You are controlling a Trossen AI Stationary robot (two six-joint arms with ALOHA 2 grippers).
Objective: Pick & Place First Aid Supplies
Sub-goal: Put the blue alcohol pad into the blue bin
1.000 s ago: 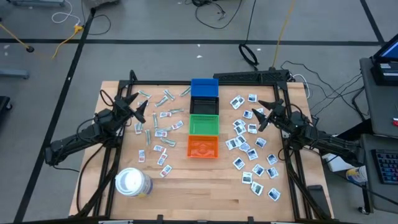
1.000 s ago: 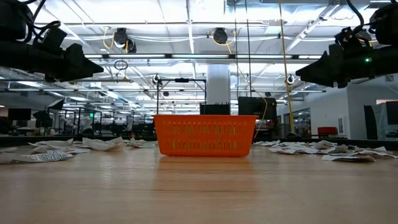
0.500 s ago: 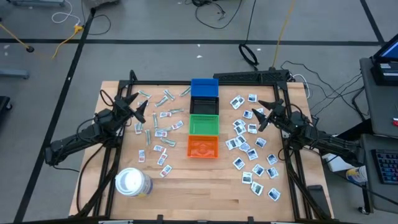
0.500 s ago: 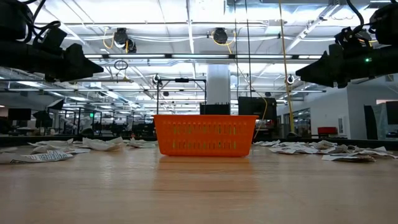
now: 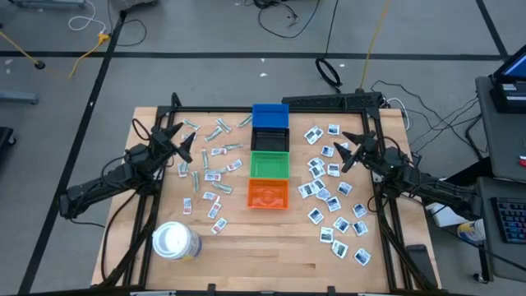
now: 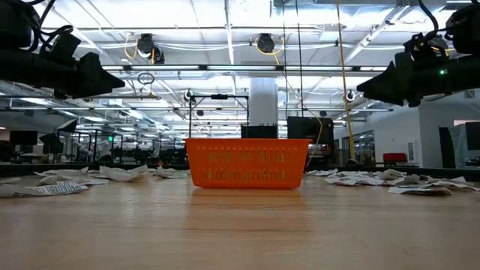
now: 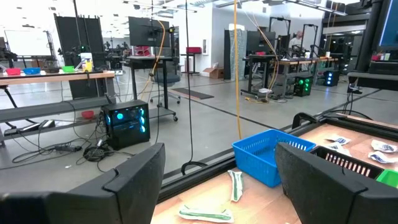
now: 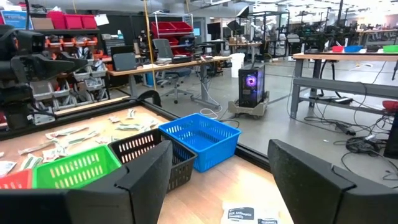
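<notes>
Your left gripper (image 5: 182,141) and right gripper (image 5: 348,150) hung spread and empty above the wooden table (image 5: 271,251). Flat paper packets (image 5: 210,176) lay scattered either side of the mesh plastic bins (image 5: 268,193); blue one (image 7: 267,153) farthest.

Down the middle of the wooden bench (image 5: 271,247) stood a row of small bins: a blue bin (image 5: 270,115) nearest the far edge, a black bin (image 5: 269,139) touching it, then a green bin (image 5: 269,164), then an orange bin (image 5: 268,194). A large white tub (image 5: 174,241) sat near the front left corner.
</notes>
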